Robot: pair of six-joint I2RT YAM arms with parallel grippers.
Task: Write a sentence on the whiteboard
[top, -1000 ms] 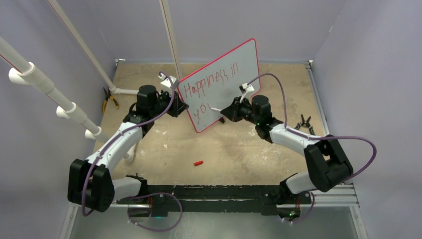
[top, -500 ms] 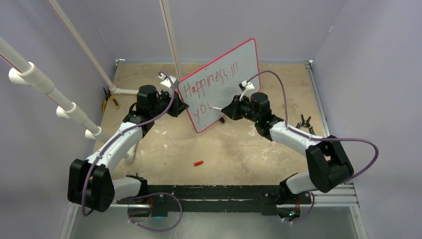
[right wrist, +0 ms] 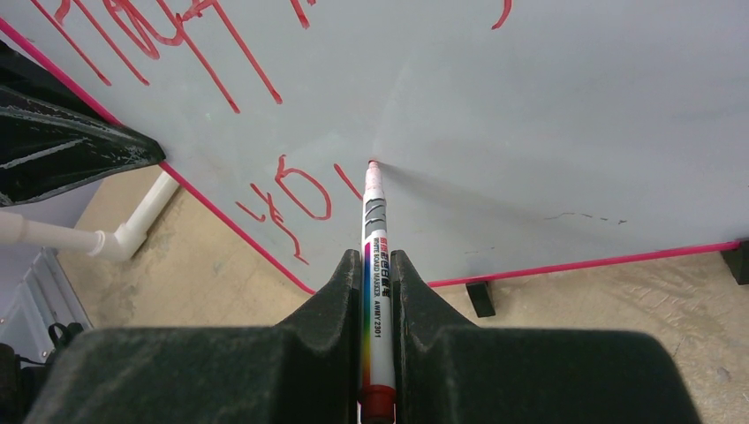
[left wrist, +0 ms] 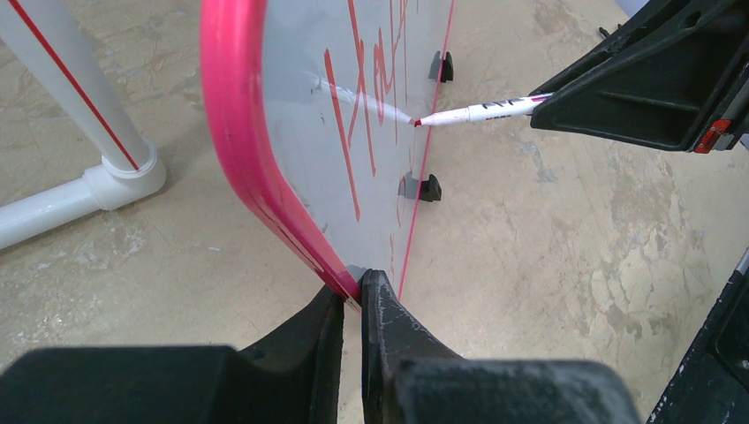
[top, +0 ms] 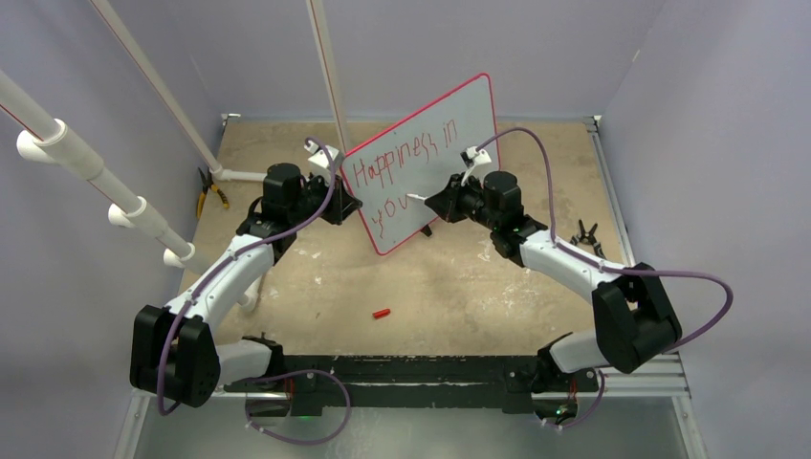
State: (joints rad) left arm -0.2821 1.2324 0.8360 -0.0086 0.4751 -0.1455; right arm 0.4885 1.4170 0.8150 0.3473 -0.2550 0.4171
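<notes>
The whiteboard stands tilted on the table, red-rimmed, with black feet. The sentence runs across it in red, "Happiness in" above "you". My left gripper is shut on the whiteboard's lower left rim, its jaws pinching the edge. My right gripper is shut on a white marker that points at the board. The marker's red tip touches the whiteboard just right of the letters "yo", at the fresh "u".
A red marker cap lies on the table in front of the board. White pipes slant along the left, and one upright pipe stands behind the board. Yellow-handled pliers lie far left; a black clip lies right.
My right gripper has shifted slightly up and to the right along the board with the marker. The left arm and the whiteboard have not moved.
</notes>
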